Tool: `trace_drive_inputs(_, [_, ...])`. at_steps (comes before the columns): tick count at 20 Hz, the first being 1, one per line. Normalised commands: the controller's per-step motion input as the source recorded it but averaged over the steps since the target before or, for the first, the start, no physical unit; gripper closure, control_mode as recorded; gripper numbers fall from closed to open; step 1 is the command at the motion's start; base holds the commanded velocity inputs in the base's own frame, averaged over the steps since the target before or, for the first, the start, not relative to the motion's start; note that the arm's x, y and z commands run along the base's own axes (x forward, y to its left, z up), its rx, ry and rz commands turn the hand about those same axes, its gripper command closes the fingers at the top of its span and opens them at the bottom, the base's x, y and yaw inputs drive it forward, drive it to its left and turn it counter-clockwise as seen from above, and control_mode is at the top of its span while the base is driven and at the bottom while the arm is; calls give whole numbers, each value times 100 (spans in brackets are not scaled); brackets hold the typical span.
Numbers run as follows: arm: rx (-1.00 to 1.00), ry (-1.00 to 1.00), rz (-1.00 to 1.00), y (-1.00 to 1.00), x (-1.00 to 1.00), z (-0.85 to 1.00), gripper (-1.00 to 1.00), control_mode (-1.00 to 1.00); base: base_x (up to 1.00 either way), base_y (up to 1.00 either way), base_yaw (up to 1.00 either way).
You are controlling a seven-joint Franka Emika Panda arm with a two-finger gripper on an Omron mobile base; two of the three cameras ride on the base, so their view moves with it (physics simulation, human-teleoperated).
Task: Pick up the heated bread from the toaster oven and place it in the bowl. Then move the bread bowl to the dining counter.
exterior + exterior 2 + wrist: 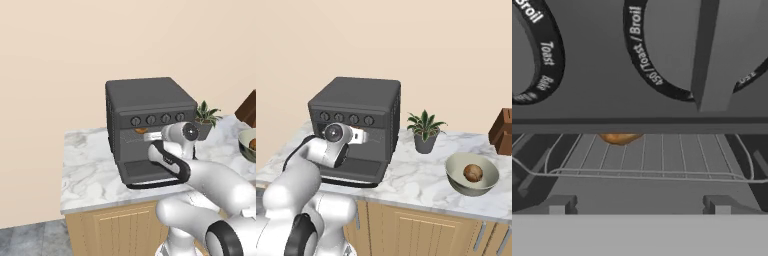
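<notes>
The gripper (639, 209), jaws spread wide and empty, sits at the open mouth of the toaster oven (147, 115), touching nothing. The heated bread (619, 137) lies on the wire rack (647, 160) deep inside. The hand view reads "Toast" and "Broil" on the knobs (677, 50). The oven stands on a marble counter (421, 182) against a beige wall (446, 50); the right base view shows a potted plant (425, 131) beside the oven, then the bowl (472, 174).

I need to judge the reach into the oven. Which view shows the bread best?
The hand view: the heated bread sits at the back of the wire rack, its top cut off by the oven's front panel. The left base view shows an orange sliver; in the right base view the hand hides it.
</notes>
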Motion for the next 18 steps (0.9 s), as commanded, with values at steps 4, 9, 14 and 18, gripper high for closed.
trace_drive_inputs(4, [0,0,0,0,34,-16,-100,-100,0,0,0])
trace_drive_inputs(9, [0,0,0,0,30,-17,-100,-100,0,0,0])
trace_drive_inputs(14, [0,0,0,0,27,-24,-100,-100,0,0,0])
trace_drive_inputs(18, [0,0,0,1,26,-22,-100,-100,0,0,0])
